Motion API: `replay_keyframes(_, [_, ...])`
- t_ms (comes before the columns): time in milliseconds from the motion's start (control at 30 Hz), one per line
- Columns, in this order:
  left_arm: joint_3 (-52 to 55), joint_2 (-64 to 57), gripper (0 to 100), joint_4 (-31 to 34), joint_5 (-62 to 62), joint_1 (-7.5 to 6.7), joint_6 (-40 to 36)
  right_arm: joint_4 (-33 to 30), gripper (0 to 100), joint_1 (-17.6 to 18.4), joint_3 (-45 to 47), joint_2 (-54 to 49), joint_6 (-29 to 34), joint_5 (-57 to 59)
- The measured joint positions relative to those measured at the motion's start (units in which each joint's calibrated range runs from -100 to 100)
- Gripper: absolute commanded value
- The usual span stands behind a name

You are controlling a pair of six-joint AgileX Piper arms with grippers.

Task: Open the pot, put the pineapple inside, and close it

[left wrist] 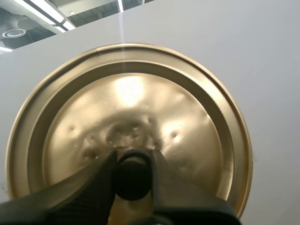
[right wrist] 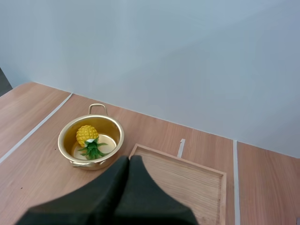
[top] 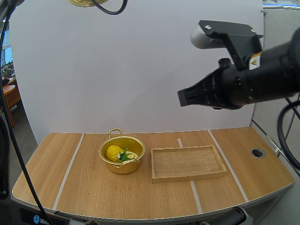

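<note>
Pinching the lid (left wrist: pixel 140 93) by its knob (left wrist: pixel 133 176): left gripper (left wrist: pixel 133 158). Right gripper (right wrist: pixel 129 163) closed, empty; pineapple (right wrist: pixel 87 134) in the open pot (right wrist: pixel 69 133) below-left of it. Table-edge label (top: pixel 41 219) cut off after "We".

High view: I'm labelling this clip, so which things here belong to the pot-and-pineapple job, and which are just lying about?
Job in hand:
- pot, open on the table
- pineapple, already inside the pot
- lid, held up by its knob in the left gripper

Lying about:
- wooden tray, beside the pot
</note>
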Motion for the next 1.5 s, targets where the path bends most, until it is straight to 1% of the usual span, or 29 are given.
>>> replay_keyframes(100, [0.0, 0.0, 0, 0.0, 2.6, 0.0, 0.0, 0.1, 0, -0.6, 0.0, -0.7, 0.1, 0.0])
replay_keyframes(367, [0.0, -1.7, 0, 0.0, 23.1, 0.0, 0.0, 0.4, 0, -0.9, 0.0, -0.8, 0.1, 0.0])
replay_keyframes(600, [0.0, -1.9, 0, 0.0, 29.2, 0.0, 0.1, 0.4, 0, -1.0, 0.0, -0.8, 0.1, 0.0])
replay_keyframes(667, [0.0, -1.9, 0, 0.0, 31.1, 0.0, 1.1, 0.5, 0, -1.2, 0.0, -0.8, 0.1, 0.0])
replay_keyframes(733, [0.0, -2.0, 0, 0.0, 31.1, 0.0, 1.9, 1.7, 0, -2.1, 0.0, -1.0, 0.1, 0.0])
replay_keyframes(900, [1.3, -2.9, 0, 0.1, 31.1, 0.0, 2.4, 4.5, 0, -3.0, 0.0, -2.1, -0.3, 0.2])
replay_keyframes(967, [3.8, -3.9, 0, 0.2, 31.1, 0.0, 2.4, 6.1, 0, -3.9, 0.1, -4.9, -1.1, 0.3])
replay_keyframes(1267, [8.4, -4.1, 0, 0.4, 31.1, 0.0, 2.6, 7.8, 0, -4.2, 0.4, -12.4, -2.2, 0.4])
replay_keyframes(1400, [11.2, -4.1, 0, 0.5, 31.1, 0.0, 3.3, 8.1, 0, -4.2, 3.1, -15.5, -2.5, 0.4])
replay_keyframes(1500, [12.2, -4.1, 0, 0.5, 31.1, 0.0, 3.4, 8.1, 0, -4.2, 8.9, -16.2, -2.7, 0.4])
